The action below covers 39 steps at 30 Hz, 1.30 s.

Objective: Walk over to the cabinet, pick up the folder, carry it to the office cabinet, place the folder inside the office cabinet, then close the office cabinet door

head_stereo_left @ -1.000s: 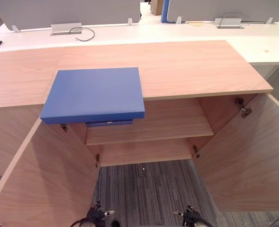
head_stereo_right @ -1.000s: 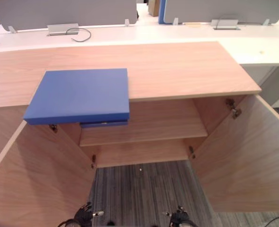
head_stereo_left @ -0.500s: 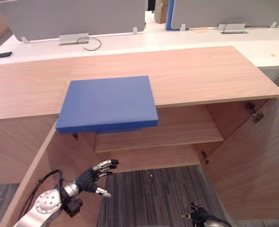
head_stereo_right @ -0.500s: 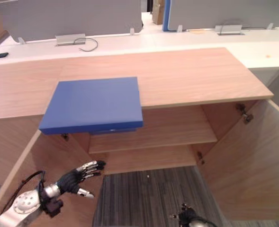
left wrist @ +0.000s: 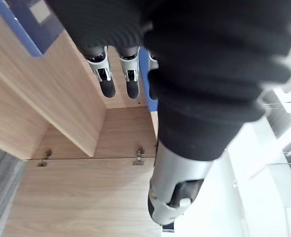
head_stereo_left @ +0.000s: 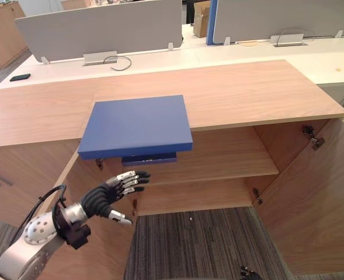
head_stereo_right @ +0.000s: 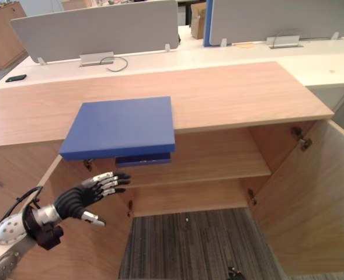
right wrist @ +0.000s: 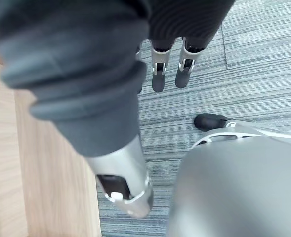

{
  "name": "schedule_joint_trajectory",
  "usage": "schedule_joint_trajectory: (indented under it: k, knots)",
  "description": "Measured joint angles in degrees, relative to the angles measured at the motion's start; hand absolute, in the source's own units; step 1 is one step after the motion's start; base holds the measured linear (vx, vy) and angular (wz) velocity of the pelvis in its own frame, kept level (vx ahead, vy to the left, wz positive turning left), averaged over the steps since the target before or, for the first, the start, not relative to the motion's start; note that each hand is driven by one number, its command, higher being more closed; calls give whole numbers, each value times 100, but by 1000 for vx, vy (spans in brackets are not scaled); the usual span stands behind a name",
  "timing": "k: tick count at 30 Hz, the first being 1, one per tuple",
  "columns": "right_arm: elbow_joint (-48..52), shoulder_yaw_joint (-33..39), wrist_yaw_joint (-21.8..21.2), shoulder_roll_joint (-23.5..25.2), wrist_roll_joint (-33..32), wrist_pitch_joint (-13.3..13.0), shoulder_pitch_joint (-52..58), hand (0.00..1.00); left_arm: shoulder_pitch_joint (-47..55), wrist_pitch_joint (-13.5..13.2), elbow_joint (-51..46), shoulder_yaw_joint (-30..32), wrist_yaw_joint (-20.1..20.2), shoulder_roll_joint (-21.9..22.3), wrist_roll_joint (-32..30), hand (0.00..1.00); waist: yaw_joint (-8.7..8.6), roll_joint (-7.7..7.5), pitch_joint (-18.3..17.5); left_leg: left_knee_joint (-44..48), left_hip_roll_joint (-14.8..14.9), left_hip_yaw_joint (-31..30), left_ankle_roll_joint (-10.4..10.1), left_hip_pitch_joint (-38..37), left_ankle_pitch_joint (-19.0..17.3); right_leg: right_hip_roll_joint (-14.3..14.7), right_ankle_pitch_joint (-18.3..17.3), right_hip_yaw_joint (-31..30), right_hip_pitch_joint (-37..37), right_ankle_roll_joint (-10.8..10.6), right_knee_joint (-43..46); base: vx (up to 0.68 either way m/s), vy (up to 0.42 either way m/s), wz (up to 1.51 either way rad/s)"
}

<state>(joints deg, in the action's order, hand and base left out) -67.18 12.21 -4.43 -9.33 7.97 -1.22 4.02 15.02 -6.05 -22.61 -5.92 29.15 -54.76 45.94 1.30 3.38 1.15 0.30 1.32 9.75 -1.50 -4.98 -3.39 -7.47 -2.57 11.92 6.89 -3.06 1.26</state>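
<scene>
Left hand (head_stereo_left: 114, 192) below the folder (head_stereo_left: 135, 125), nothing gripped yet.
Near to far: right hand (right wrist: 157, 79) hung low over the carpet (right wrist: 264, 64), fingers straight, empty. Left hand was closer to the job, fingers spread loose in front of the open left door (head_stereo_left: 107, 245), holding nothing. Folder lay flat on the cabinet top (head_stereo_left: 247, 87), at 12-to-1 from my left fingertips and above them, clear of contact. Its front edge overhung the top, running 9-to-3. My read: left goes up under that overhang.

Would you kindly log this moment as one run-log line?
flat blue folder: on wooden cabinet top, overhanging edge | left hand: open, below folder | right hand: open, over grey carpet
</scene>
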Motion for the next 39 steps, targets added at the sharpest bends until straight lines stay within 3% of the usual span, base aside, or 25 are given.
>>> schedule_joint_trajectory:
  k: [4, 6, 10, 11, 12, 14, 15, 17, 18, 19, 23, 26, 30, 39]
  knots:
    - [5, -1, -13, 8, -2, -47, 72, 0, -255, -181, -163, 1072, -37, 405, 355, 0, 105, -23, -18, -89, -21, 6, -33, -10, 100, -4, -71, -128, -16, -35, -43, -81, -31, -3]
    - [6, 1, -37, 19, 0, -67, 151, 0, -362, -411, -351, 2025, -133, 903, 459, 0, 166, -80, -105, -233, 8, -4, -71, -15, 208, 55, -71, -131, -61, -35, -67, -48, -51, 2]
    - [9, 22, -42, 37, 0, -100, 246, 0, -271, -849, -597, 2631, -722, 1952, 231, 0, 262, -117, -167, -359, 49, -9, -112, -125, 273, 107, -69, -131, 7, -32, -77, -37, -33, 1]
    - [8, 29, -33, 73, 0, -98, 252, 0, -115, -894, -736, 2610, -1178, 2300, -491, 0, 270, -150, -197, -372, 55, -14, -118, -138, 279, 111, -70, -131, 15, -32, -77, -51, -5, 1]
    - [9, 34, -30, 93, -1, -97, 248, 0, -50, -896, -775, 2558, -1349, 2451, -796, 0, 270, -165, -208, -382, 55, -14, -120, -138, 287, 112, -70, -131, 13, -32, -77, -68, -5, 4]
    - [13, 229, 39, 183, -8, -27, 205, 0, 89, -854, -812, 2280, -2117, 3124, -2533, 0, 303, -214, -210, -420, 47, -40, -115, -138, 329, 107, -70, -128, 8, -31, -75, -66, -4, 5]
    - [16, 229, 49, 196, -8, -5, 190, 0, 112, -819, -811, 2217, -2274, 3336, -2934, 0, 301, -228, -204, -430, 44, -42, -111, -141, 337, 105, -70, -128, 7, -31, -73, -76, 1, 3]
    - [29, 231, 167, 272, -20, 31, 192, 0, 114, -712, -806, 2010, -2899, 4150, -4507, 0, 283, -283, -182, -507, 37, -42, -107, -189, 400, 103, -70, -132, 12, -32, -67, -79, 2, 0]
    - [38, 230, 193, 282, -21, 43, 192, 0, 108, -706, -791, 1983, -3007, 4276, -4740, 0, 264, -294, -177, -520, 37, -41, -108, -197, 411, 104, -70, -133, 12, -32, -64, -64, 0, -3]
    - [71, 208, 253, 288, -21, 68, 202, 0, 73, -655, -702, 1925, -3334, 4411, -5422, 0, 220, -300, -174, -520, 37, -26, -107, -207, 413, 104, -70, -148, 12, -32, -60, -55, -3, -3]
    - [142, 114, 399, 289, -24, 119, 230, 0, -176, -478, -488, 1849, -3923, 4442, -6945, 0, 128, -300, -174, -519, 49, 14, -108, -216, 418, 114, -68, -186, 3, -32, -60, -43, -7, -4]
    - [172, -11, 455, 272, -26, 134, 245, 0, -393, -431, -325, 1760, -4204, 4412, -7644, 0, 110, -297, -171, -521, 68, 84, -112, -229, 415, 135, -57, -254, -23, -21, -62, -35, -9, -12]
    - [247, -106, 466, 277, -27, 138, 232, 0, -631, -292, 320, 1688, -4419, 4097, -8288, 0, -10, -293, -159, -526, 92, 119, -122, -305, 412, 163, -46, -263, 13, -4, -99, -52, -17, -5]
    - [302, -263, 530, 260, -11, 144, 217, 0, -1115, -142, 1124, 1479, -4666, 3526, -9071, 0, -89, -305, -141, -549, 89, 207, -124, -293, 412, 173, 72, -278, 50, 1, -308, -44, -3, -5]
